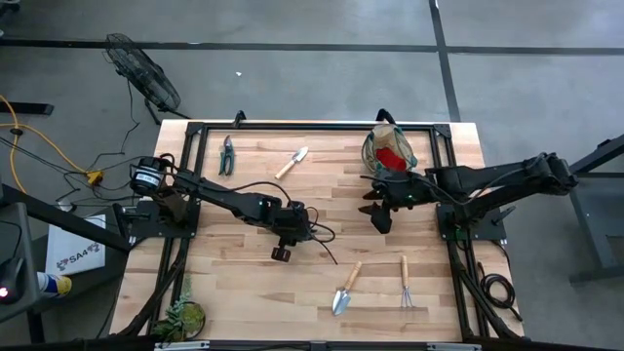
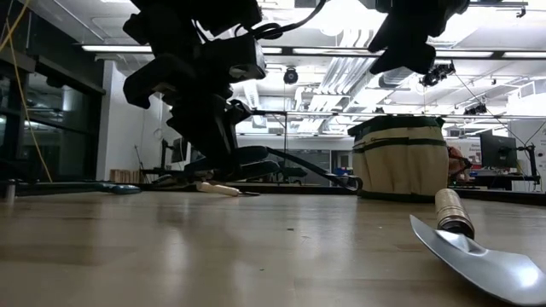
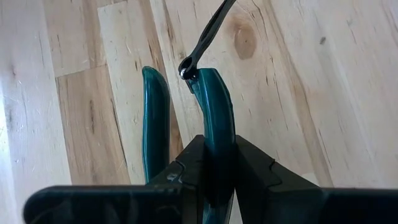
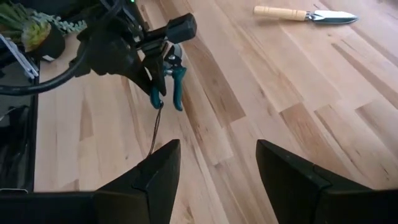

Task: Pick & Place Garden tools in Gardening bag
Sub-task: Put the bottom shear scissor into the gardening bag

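Observation:
My left gripper is at the table's middle, shut on dark green-handled pruners with a thin black cord trailing from one handle end. My right gripper is open and empty just right of it, below the gardening bag. The tan bag stands upright at the far right with a red cloth inside it. A second pair of pruners and a trowel lie at the far left. Another trowel and the hand rake lie near the front edge. My left gripper pinches one green handle of the pruners between its two fingers, back toward the pivot. The other handle lies free beside one finger. The fingers run along the handle and slant down. The handles' free ends hang down and the cord droops from them.
A leafy potted plant sits at the front left corner. Black frame rails run along the table's far and side edges. Bare wood lies between the arms and the front edge.

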`<state>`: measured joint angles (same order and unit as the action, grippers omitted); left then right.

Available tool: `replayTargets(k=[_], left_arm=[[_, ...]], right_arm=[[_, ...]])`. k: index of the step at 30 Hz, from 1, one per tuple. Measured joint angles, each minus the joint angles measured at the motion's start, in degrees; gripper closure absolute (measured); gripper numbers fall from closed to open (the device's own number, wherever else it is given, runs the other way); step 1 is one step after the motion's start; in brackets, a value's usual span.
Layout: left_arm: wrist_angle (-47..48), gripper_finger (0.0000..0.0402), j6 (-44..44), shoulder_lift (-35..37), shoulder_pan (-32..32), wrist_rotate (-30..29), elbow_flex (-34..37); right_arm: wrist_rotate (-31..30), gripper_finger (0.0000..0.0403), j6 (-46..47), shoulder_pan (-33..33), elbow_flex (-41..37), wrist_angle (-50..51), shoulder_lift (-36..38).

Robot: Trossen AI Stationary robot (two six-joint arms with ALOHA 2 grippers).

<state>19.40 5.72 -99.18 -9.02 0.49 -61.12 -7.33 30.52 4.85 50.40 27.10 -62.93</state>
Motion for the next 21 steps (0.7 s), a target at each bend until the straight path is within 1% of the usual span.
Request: replayTargets(k=[9, 21], left_arm=[[-0.30, 0.0352, -0.28, 0.00, 0.00, -0.02, 0.00], [-1.74, 0.0352, -1.58, 0.00, 0.00, -0.02, -0.02]], right_arm=[[-0.25, 0.0202, 4.13, 0.05, -7.48, -8.15, 8.61], [-0.03, 0.0202, 5.47, 0.05, -11.41, -8.27, 17.47]])
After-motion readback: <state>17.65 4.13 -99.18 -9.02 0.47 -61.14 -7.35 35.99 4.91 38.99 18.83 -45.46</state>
